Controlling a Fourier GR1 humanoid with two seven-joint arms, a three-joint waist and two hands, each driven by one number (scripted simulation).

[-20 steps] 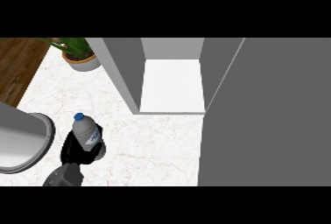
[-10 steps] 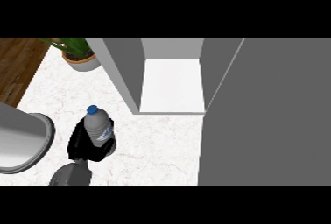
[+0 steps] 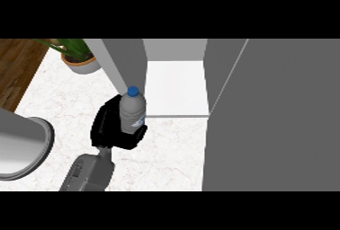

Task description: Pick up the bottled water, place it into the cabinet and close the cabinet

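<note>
The bottled water [image 3: 132, 112] sits in the left hand [image 3: 109, 130], whose black fingers curl round the lower half of the bottle from its left and near sides. The upper half and the cap stand free above the hand. The bottle is close to upright, its cap tipped slightly toward the far side. In the head view it is raised over the table [image 3: 172, 155], just near of the cabinet's left wall [image 3: 126, 58] and just left of the cabinet's shelf [image 3: 176, 90]. The cap overlaps the near end of that wall, and whether they touch cannot be told.

The bottle is a slim clear cylinder with pale grey sides, a light label partway down and a round blue cap. The hand is matt black and blocky. The table is white stone with faint reddish veins. The shelf is a plain white slab between flat grey panels, and the open cabinet door [image 3: 272, 117] is a wide smooth grey sheet filling the right of the view.

The grey forearm [image 3: 90, 173] comes up from the near edge at the left and leans toward the far right, with the hand's back turned up and left.

At the left edge stands a round grey vessel [image 3: 20, 148] with a thin rim. A potted plant [image 3: 79, 58] stands at the far left.
</note>
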